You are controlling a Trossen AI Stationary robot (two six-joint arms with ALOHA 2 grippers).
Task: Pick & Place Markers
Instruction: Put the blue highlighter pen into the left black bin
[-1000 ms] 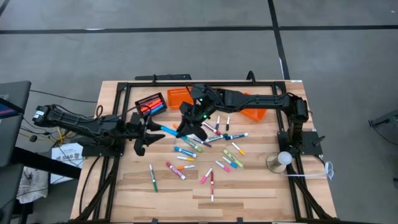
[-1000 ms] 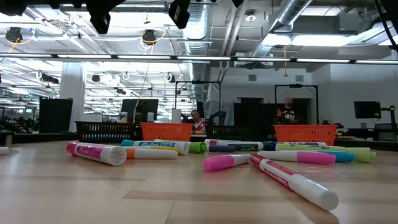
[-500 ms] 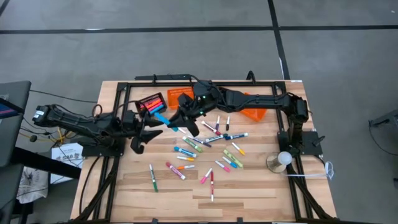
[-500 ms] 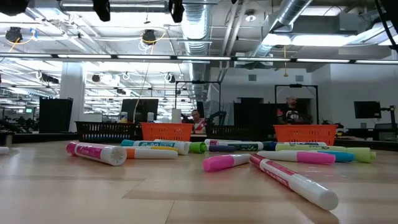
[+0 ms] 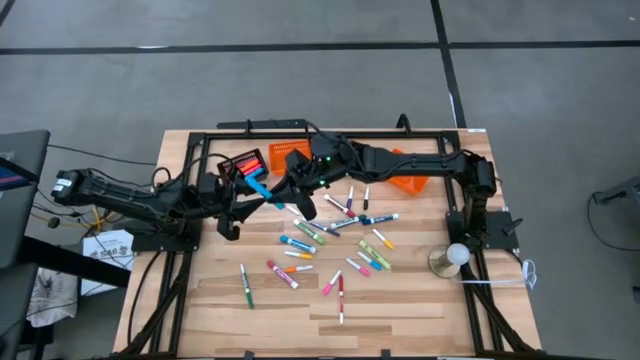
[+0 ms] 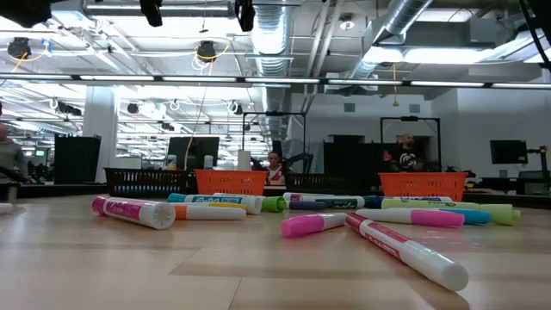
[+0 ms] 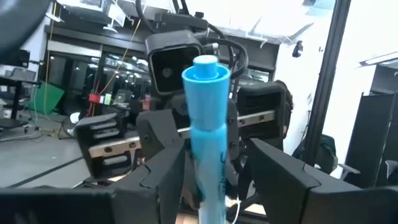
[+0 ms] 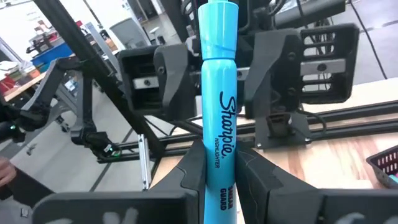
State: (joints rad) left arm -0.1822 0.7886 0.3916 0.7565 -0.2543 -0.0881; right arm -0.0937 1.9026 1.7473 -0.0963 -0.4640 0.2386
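Light-blue marker [image 8: 219, 93], black lettering

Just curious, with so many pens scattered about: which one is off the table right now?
The light blue marker. It is held in the air between both arms, gripped by the right gripper, while the others lie on the wooden table.

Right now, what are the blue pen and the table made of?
The blue pen looks like smooth plastic: its barrel is evenly coloured, slightly shiny, with printed lettering. The right gripper is shut on it. The table looks like wood, probably sealed: pale planks with visible grain and seams. I can't be sure of either from looks alone.
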